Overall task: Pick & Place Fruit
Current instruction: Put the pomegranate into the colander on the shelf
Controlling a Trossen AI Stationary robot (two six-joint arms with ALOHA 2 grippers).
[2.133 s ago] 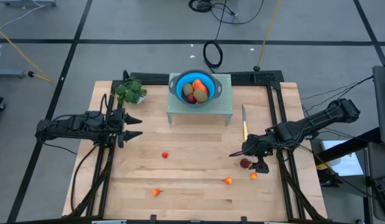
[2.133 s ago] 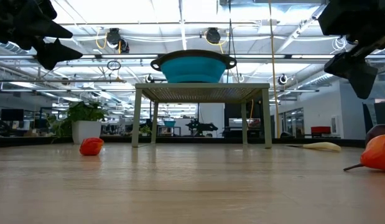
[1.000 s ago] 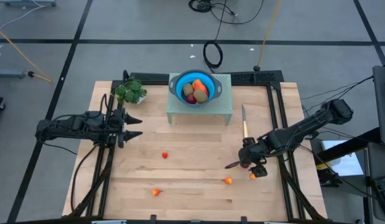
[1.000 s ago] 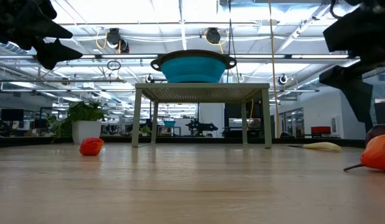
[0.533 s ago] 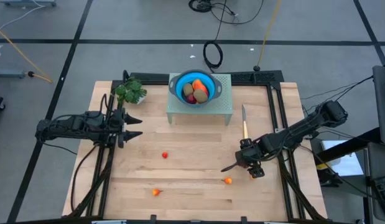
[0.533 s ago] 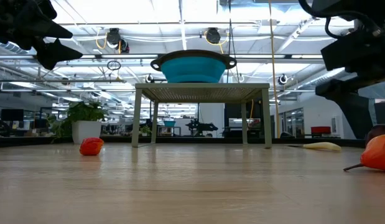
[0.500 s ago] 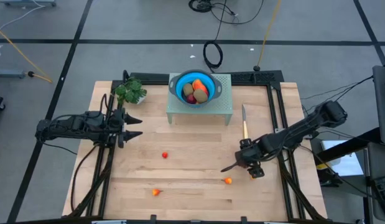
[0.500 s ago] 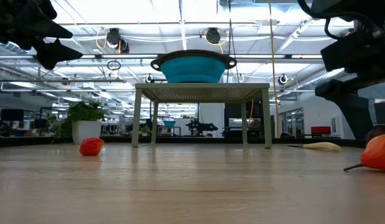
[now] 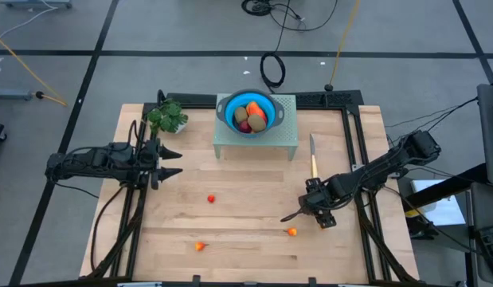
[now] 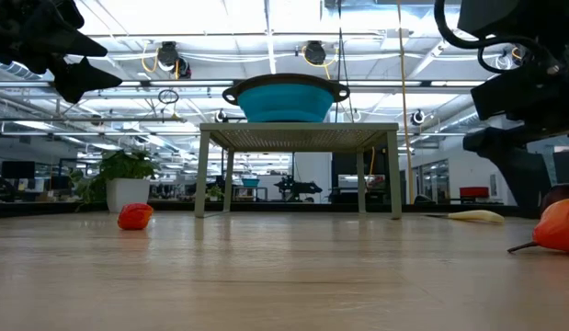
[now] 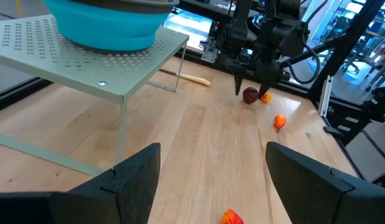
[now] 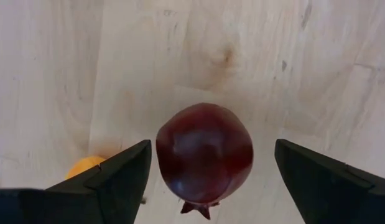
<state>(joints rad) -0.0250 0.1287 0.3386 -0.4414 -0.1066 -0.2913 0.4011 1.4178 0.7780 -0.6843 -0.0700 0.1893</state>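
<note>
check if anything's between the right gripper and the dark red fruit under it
Nothing visible is. The right gripper is open right over the dark red fruit, one finger to each side, with a small orange fruit close by.

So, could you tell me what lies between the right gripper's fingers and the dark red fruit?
Nothing: the right wrist view shows bare wood either side of the dark red fruit, centred in the open right gripper.

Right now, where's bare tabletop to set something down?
Widest free patch: bare wood between the perforated grey stand and the tiny orange-red fruits mid-table. Front right corner also bare. Crowded: right side, where the right gripper, open, straddles a dark red round fruit, beside the yellow-handled knife.
</note>
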